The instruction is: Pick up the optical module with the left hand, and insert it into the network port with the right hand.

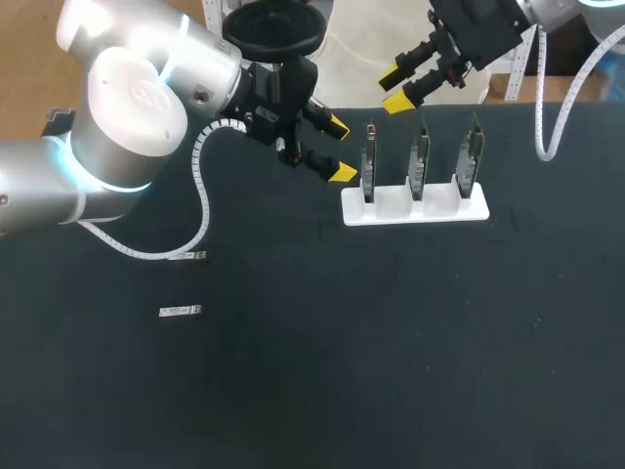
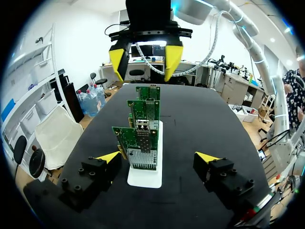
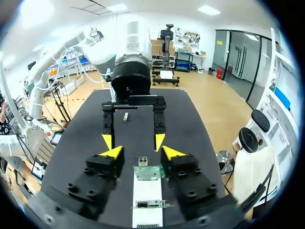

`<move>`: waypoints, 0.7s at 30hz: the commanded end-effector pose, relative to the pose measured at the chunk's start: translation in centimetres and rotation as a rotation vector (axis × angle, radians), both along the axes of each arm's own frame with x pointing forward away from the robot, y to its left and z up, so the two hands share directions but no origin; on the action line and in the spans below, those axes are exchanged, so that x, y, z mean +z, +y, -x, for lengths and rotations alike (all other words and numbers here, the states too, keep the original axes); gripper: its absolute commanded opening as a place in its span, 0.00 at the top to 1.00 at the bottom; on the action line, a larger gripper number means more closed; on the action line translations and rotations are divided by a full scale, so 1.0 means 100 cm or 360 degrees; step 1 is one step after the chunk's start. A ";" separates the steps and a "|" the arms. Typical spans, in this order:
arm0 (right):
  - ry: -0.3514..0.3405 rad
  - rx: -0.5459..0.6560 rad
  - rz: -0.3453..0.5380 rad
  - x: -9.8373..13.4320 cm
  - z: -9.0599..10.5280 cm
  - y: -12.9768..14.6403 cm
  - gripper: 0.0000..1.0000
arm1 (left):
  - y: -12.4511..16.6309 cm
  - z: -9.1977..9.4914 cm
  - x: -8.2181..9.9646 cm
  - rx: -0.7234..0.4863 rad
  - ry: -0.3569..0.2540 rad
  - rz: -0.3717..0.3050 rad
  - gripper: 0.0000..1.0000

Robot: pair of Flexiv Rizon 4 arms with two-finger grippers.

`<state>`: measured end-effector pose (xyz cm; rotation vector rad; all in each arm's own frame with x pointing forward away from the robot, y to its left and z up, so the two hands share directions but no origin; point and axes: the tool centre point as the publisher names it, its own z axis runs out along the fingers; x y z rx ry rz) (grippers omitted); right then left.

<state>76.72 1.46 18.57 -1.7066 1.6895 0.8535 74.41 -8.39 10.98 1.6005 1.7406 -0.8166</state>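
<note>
Three upright green circuit boards with metal network ports stand in a white holder. Two small silver optical modules lie on the black table at the left, and one optical module shows far beyond the fingers in the right wrist view. My left gripper is open and empty just left of the holder, facing the nearest board. My right gripper is open and empty, above and behind the boards; a board sits below its fingers.
A white coiled cable hangs from my left arm down onto the table near the upper module. Dark tabletop spreads in front of the holder.
</note>
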 end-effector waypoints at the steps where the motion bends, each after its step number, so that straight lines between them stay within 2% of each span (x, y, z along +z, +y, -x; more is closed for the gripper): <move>1: -0.0034 -0.0017 0.0025 -0.004 0.004 0.007 1.00 | 0.000 0.000 0.000 0.0004 0.0000 -0.0004 0.00; 12: -0.0057 0.0000 0.0073 -0.011 0.001 0.017 1.00 | 0.000 0.000 0.000 0.0004 0.0000 -0.0004 0.00; 21: -0.0023 0.0000 0.0107 -0.022 0.000 0.015 1.00 | 0.000 0.000 0.000 0.0004 0.0000 -0.0004 0.00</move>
